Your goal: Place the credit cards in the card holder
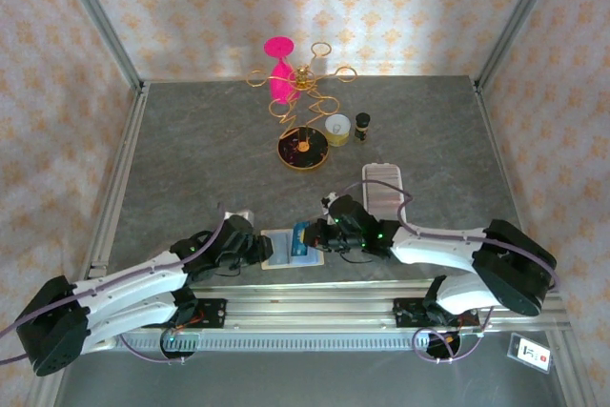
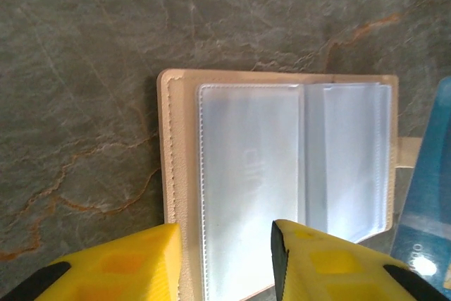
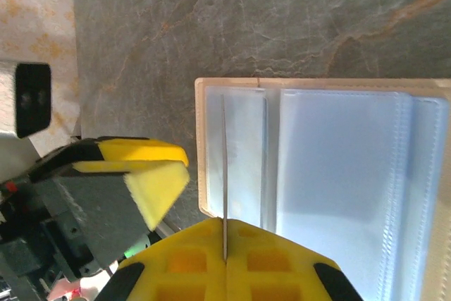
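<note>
Floral walls [image 1: 57, 45] enclose grey tabletop [image 1: 191, 159] bearing card holder [image 2: 225, 174], perhaps jar [image 1: 362, 127].

Card holder [image 2: 176, 174]: ran off the bottom edge of the left wrist view, near edge partly hidden behind the left gripper [image 2: 224, 234]; ran off the right and bottom edges of the right wrist view; lay partly covered by both grippers in the overhead view.

Credit card [image 2: 430, 195]: was cut by the right edge of the left wrist view; showed edge-on as a thin line in the right wrist view, faces unseen, lower end buried in the right gripper [image 3: 224, 237].

Print on the clear sleeves [image 2: 250, 139]: was too faint to read.

Small dark jar [image 1: 362, 128] and white tag [image 1: 531, 354]: were too small to read.
</note>
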Robot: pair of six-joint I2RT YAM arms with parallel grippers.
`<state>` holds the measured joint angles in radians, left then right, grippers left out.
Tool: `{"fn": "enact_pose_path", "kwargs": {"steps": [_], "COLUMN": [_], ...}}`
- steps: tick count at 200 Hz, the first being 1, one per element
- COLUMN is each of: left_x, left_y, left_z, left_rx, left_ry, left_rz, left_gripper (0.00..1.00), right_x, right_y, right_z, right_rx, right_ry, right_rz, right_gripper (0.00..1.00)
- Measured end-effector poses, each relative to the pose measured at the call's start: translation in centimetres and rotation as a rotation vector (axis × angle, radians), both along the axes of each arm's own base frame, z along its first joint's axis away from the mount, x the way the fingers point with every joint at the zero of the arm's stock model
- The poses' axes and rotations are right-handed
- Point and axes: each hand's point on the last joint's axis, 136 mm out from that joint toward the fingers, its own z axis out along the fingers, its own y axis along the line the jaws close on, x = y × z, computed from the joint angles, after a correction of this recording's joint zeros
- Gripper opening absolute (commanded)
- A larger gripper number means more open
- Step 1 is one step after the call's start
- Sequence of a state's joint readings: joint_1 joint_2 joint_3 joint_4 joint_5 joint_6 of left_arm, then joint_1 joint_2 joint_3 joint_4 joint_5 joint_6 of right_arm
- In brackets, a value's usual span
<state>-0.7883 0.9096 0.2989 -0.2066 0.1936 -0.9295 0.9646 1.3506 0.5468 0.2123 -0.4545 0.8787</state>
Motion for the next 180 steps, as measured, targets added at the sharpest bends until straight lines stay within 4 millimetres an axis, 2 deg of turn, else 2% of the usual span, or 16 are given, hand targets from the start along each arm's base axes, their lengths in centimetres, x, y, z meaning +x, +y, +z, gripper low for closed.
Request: {"fn": "enact_pose_path", "kwargs": {"steps": [28, 90, 180], "left_x": [-0.2, -0.4, -0.6], "left_y": [0.0, 0.2, 0.2], "left_z": [-0.5, -1.2, -1.8], "left_rx": [0.027, 0.056, 0.078], "left_ry": [0.008, 0.021, 0.034], "left_rz": [-0.015, -0.021, -0.027], "left_gripper": [0.38, 0.35, 0.34], "right_x": [0.2, 0.6, 0.4], "right_y": [0.6, 0.4, 1.0], "right_z": [-0.2, -2.6, -4.0], "right_rx": [-0.001, -0.069, -0.084], "right_ry": [-0.003, 0.013, 0.018], "right_rz": [0.002, -0.007, 0.006], "right_gripper": [0.0, 0.0, 0.0]}}
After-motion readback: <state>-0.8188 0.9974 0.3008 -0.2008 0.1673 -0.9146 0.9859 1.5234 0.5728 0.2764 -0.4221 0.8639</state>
